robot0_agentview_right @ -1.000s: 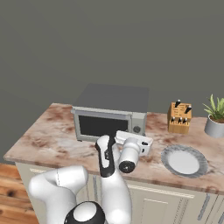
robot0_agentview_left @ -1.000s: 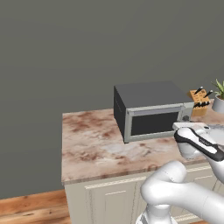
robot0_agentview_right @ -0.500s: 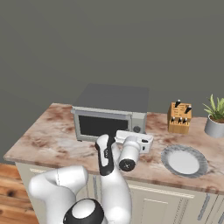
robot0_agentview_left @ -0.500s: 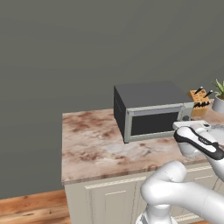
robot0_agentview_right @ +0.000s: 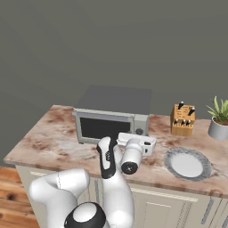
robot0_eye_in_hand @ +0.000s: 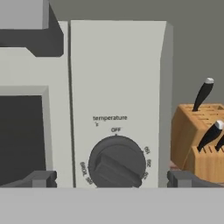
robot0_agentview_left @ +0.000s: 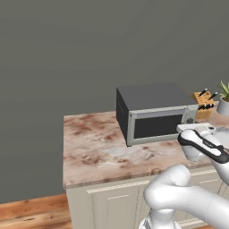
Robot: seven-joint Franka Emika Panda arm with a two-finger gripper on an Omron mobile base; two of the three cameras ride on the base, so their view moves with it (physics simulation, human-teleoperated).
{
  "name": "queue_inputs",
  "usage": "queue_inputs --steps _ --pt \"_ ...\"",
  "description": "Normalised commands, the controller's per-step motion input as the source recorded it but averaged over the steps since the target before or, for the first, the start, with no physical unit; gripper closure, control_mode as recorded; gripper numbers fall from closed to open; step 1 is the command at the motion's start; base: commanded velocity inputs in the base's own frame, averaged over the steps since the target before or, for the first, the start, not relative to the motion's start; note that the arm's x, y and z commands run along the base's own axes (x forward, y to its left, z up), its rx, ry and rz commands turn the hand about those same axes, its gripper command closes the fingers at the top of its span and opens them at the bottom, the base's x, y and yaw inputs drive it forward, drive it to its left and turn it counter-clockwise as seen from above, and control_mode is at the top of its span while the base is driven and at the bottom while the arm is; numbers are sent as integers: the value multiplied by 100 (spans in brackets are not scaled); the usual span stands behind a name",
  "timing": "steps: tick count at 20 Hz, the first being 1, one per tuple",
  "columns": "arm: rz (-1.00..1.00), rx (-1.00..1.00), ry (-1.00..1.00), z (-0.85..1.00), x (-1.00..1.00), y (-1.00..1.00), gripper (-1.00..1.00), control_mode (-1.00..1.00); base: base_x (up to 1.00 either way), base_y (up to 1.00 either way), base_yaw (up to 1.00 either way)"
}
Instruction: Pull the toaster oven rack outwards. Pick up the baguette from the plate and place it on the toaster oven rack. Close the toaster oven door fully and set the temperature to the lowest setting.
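On the marble counter (robot0_agentview_right: pixel 58 133) against the grey wall, the toaster oven (robot0_agentview_right: pixel 113 113) has its door (robot0_agentview_right: pixel 104 127) shut and the plate (robot0_agentview_right: pixel 187 163) to the right lies bare, so I judge the baguette already inside and only the temperature setting left; the gripper (robot0_eye_in_hand: pixel 111 183), jaws spread wide and holding nothing, faces the temperature knob (robot0_eye_in_hand: pixel 116 164) close up. Further right stand a knife block (robot0_agentview_right: pixel 183 120) and a potted plant (robot0_agentview_right: pixel 219 120), both apart from the knob; nothing blocks the approach.
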Motion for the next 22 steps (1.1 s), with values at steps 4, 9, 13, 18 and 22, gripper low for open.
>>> queue_inputs --steps 4,9,13,18,22 --pt "0 -1 0 14 0 0 -100 -100 0 0 0" --pt "0 -2 0 12 0 0 -100 -100 0 0 0" --pt "0 0 0 0 0 0 -100 -100 0 0 0" --pt "0 -1 0 0 1 0 100 -100 0 0 0" --pt "0 -1 1 -3 0 0 100 -100 0 0 0"
